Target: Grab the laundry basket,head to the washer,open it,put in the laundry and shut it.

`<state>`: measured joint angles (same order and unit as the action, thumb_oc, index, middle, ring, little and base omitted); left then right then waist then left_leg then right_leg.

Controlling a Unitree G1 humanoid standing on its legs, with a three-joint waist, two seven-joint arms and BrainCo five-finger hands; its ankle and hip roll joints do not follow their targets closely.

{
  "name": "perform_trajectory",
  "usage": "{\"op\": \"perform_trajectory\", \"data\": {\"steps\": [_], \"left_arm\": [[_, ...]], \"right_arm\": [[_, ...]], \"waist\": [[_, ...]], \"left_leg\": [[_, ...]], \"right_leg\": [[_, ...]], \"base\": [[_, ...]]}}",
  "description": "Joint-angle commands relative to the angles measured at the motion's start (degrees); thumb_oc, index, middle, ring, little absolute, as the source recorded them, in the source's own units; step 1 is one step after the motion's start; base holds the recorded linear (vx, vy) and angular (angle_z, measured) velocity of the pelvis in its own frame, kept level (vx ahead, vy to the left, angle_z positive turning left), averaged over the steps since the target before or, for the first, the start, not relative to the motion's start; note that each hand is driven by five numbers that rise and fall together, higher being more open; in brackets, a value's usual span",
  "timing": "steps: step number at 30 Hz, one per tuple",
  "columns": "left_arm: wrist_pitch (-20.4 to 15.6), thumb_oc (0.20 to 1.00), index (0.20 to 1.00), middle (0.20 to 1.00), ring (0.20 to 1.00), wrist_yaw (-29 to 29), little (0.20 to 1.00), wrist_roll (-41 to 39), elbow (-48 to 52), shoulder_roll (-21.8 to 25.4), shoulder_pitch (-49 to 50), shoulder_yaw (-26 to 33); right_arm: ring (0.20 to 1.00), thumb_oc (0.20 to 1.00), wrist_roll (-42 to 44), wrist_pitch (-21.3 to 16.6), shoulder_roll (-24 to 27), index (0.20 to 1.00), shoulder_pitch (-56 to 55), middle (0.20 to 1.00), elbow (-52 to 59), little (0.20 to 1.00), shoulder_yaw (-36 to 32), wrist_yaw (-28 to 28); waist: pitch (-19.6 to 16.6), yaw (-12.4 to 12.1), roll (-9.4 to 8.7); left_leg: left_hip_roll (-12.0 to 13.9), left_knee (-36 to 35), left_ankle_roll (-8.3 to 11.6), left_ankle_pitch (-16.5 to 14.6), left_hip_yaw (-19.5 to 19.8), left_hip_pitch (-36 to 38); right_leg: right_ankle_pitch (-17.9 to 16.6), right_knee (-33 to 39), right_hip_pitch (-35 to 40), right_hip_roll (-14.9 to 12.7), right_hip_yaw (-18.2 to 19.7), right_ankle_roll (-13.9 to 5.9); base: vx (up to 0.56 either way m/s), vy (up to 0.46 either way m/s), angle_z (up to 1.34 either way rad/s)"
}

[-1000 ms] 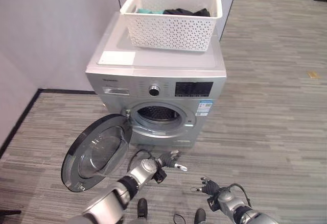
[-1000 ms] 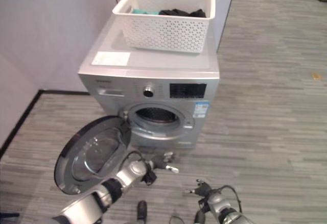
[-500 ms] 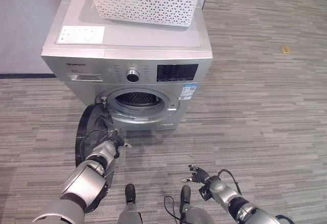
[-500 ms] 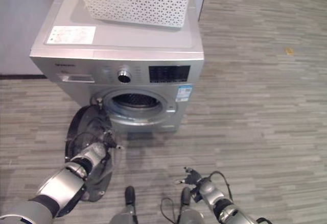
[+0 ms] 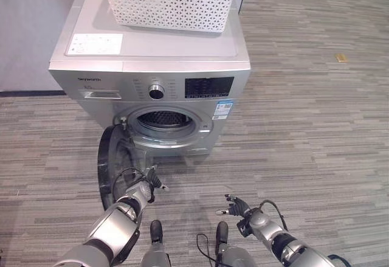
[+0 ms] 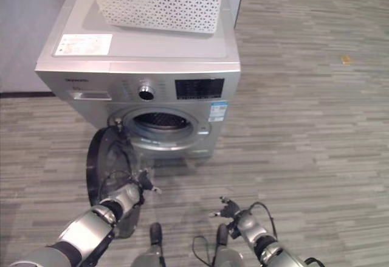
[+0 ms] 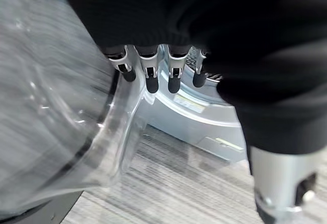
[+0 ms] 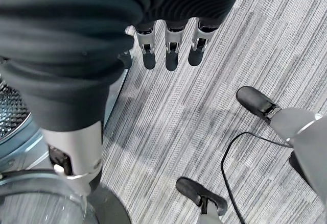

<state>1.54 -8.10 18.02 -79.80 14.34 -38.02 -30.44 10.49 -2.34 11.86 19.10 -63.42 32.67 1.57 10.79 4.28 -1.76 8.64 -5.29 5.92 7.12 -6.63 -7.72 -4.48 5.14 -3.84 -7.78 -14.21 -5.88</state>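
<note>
The white lattice laundry basket (image 5: 170,2) stands on top of the silver washer (image 5: 152,54); the view's upper edge cuts off its contents. The round glass door (image 5: 112,163) hangs open on the washer's left, nearly edge-on, and the drum opening (image 5: 163,121) is exposed. My left hand (image 5: 146,185) is open low beside the door's free edge, its fingers (image 7: 148,76) straight along the bulging door glass (image 7: 51,106). Low over the floor in front of the washer, my right hand (image 5: 237,207) is open and empty, with its fingers (image 8: 168,55) spread.
A white sheet (image 5: 94,43) lies on the washer's top, front left. A grey wall (image 5: 30,30) stands to the washer's left. Striped grey floor (image 5: 316,127) stretches out to the right, with a small tan scrap (image 5: 341,57) on it.
The camera has moved closer and now looks down. The door, first seen wide and face-on, now shows edge-on. My left hand went from mid-floor to the door's edge, then slightly lower.
</note>
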Motion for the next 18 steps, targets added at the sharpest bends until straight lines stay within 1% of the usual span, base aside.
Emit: {"op": "perform_trajectory", "data": {"steps": [1, 4, 6, 9, 10, 12, 13, 14, 15, 16, 18], "left_arm": [[1.43, 1.000, 1.000, 1.000, 1.000, 0.61, 1.000, 1.07, -8.93, 4.28, -2.08, 0.70], [1.33, 1.000, 1.000, 1.000, 1.000, -0.03, 1.000, 1.16, -8.66, 6.79, -0.34, 2.36], [1.30, 1.000, 1.000, 1.000, 1.000, -0.22, 1.000, 0.86, -8.71, 7.55, 0.51, 3.30], [0.37, 1.000, 1.000, 1.000, 1.000, -0.84, 1.000, -2.08, -8.03, 10.31, 2.64, 6.72], [-0.59, 1.000, 1.000, 1.000, 1.000, -1.34, 1.000, -3.87, -6.78, 11.25, 3.14, 7.76], [-1.21, 1.000, 1.000, 1.000, 1.000, -1.77, 1.000, -4.86, -5.56, 11.73, 3.52, 8.25], [-3.59, 1.000, 1.000, 1.000, 1.000, -3.45, 1.000, -8.46, 0.32, 12.21, 5.06, 9.06], [-3.56, 1.000, 1.000, 1.000, 1.000, -3.45, 1.000, -8.47, 0.38, 12.21, 5.12, 9.05], [-6.58, 1.000, 1.000, 1.000, 1.000, -4.89, 1.000, -14.81, 12.68, 10.56, 11.93, 11.30], [-7.62, 1.000, 1.000, 1.000, 1.000, -5.07, 1.000, -15.40, 18.01, 10.31, 16.32, 12.22], [-8.72, 1.000, 1.000, 1.000, 1.000, -4.43, 1.000, -14.70, 23.78, 9.86, 23.58, 13.54]], "right_arm": [[1.000, 1.000, 0.32, -0.74, -1.32, 1.000, 1.47, 1.000, -1.87, 1.000, -1.63, 0.65], [1.000, 1.000, 0.13, -0.94, -0.40, 1.000, 0.19, 1.000, -1.30, 1.000, -2.60, 0.74], [1.000, 1.000, 0.14, -1.00, -0.18, 1.000, -0.24, 1.000, -1.16, 1.000, -2.96, 0.72], [1.000, 1.000, 0.35, -1.36, 0.78, 1.000, -2.05, 1.000, -0.83, 1.000, -4.46, 0.81], [1.000, 1.000, 0.56, -1.66, 1.26, 1.000, -2.77, 1.000, -0.73, 1.000, -5.33, 0.35], [1.000, 1.000, 0.81, -1.91, 1.54, 1.000, -3.40, 1.000, -0.63, 1.000, -6.04, 0.12], [1.000, 1.000, 1.88, -2.76, 2.78, 1.000, -4.73, 1.000, -1.23, 1.000, -9.40, -1.46], [1.000, 1.000, 1.88, -2.77, 2.79, 1.000, -4.76, 1.000, -1.23, 1.000, -9.40, -1.46], [1.000, 1.000, 3.92, -3.65, 4.67, 1.000, -6.83, 1.000, -1.47, 1.000, -15.17, -3.39], [1.000, 1.000, 4.59, -4.00, 5.95, 1.000, -7.93, 1.000, -0.69, 1.000, -17.84, -4.23], [1.000, 1.000, 5.50, -4.68, 7.74, 1.000, -10.03, 1.000, 2.26, 1.000, -22.72, -5.76]], "waist": [[-1.46, -0.93, -1.46], [-2.13, -0.96, -1.56], [-2.34, -1.03, -1.58], [-3.53, -1.12, -1.44], [-3.92, -1.18, -1.28], [-4.14, -1.26, -1.13], [-4.43, -1.71, -0.51], [-4.42, -1.72, -0.50], [-4.75, -2.70, 0.44], [-5.00, -3.06, 0.71], [-5.55, -3.47, 0.96]], "left_leg": [[2.43, 0.29, 1.81, -5.85, 0.52, 4.60], [2.54, 0.29, 1.87, -6.05, 0.14, 5.30], [2.60, 0.29, 1.88, -6.13, 0.03, 5.54], [2.60, 0.29, 1.92, -6.45, -0.29, 6.29], [2.49, 0.29, 1.91, -6.56, -0.38, 6.45], [2.36, 0.29, 1.85, -6.64, -0.42, 6.54], [1.80, 0.29, 1.57, -6.92, -0.17, 6.69], [1.80, 0.29, 1.57, -6.94, -0.17, 6.73], [1.03, 0.29, 0.96, -7.36, 0.27, 7.32], [0.62, 0.29, 0.67, -7.68, 0.36, 7.81], [-0.11, 0.29, 0.12, -8.20, 0.39, 8.75]], "right_leg": [[0.05, -0.59, -2.80, -3.35, 1.65, -3.77], [0.25, -0.61, -2.28, -3.19, 1.90, -3.76], [0.34, -0.56, -2.09, -3.14, 1.97, -3.76], [0.49, -0.39, -1.33, -3.09, 2.00, -3.87], [0.49, -0.28, -1.13, -3.17, 1.98, -3.96], [0.51, -0.25, -0.97, -3.23, 1.86, -4.02], [0.48, -0.17, -0.51, -3.53, 1.65, -4.24], [0.48, -0.16, -0.47, -3.53, 1.65, -4.25], [0.58, -0.19, 0.26, -4.12, 1.48, -4.48], [0.65, -0.22, 0.77, -4.43, 1.44, -4.62], [0.79, -0.41, 1.38, -4.97, 1.63, -4.82]], "base": [[0.01, -0.019, -0.08], [0.01, -0.010, -0.08], [0.02, -0.008, -0.10], [0.02, -0.006, -0.09], [0.02, 0.009, -0.06], [0.01, 0.017, 0.00], [0.01, 0.034, 0.01], [0.03, 0.093, 0.06], [0.05, 0.096, 0.08], [0.07, 0.124, 0.07], [0.07, 0.098, 0.00]]}}
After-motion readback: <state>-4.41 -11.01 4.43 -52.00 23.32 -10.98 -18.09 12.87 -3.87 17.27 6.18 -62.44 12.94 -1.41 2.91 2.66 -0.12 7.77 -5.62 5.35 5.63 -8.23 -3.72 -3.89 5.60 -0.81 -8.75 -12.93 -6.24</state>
